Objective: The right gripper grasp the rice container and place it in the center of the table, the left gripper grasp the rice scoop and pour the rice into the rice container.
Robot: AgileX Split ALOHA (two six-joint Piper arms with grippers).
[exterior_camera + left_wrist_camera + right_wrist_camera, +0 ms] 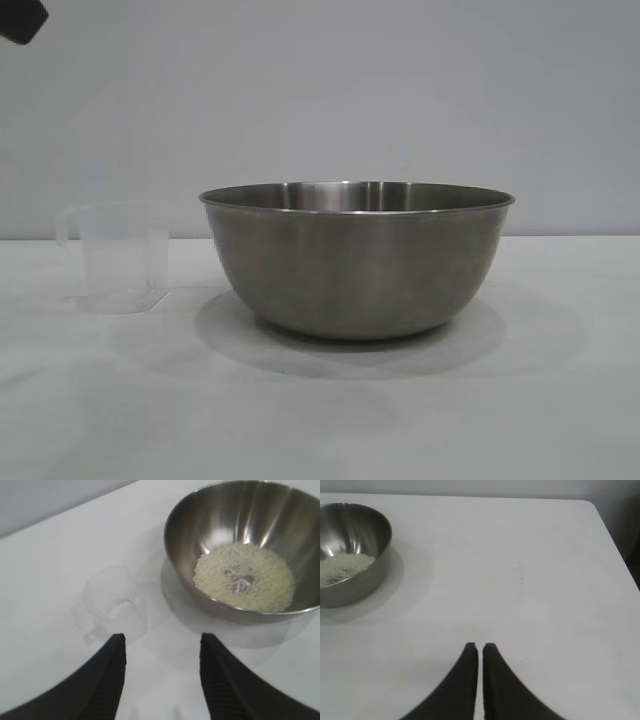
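Observation:
The rice container [357,258], a big steel bowl, stands on the white table [560,400] near its middle. White rice [244,577] lies in a flat ring on its bottom. The rice scoop [115,257], a clear plastic cup, stands upright and empty just left of the bowl, and shows faintly as the scoop [116,602] in the left wrist view. My left gripper [162,641] hangs open above the table, short of the scoop, with nothing between its fingers. My right gripper [480,647] is shut and empty, well away from the container [350,550].
A dark piece of the left arm [22,18] shows at the exterior view's upper left corner. The table's far edge and rounded corner [592,505] lie beyond the right gripper, with bare tabletop between it and the bowl.

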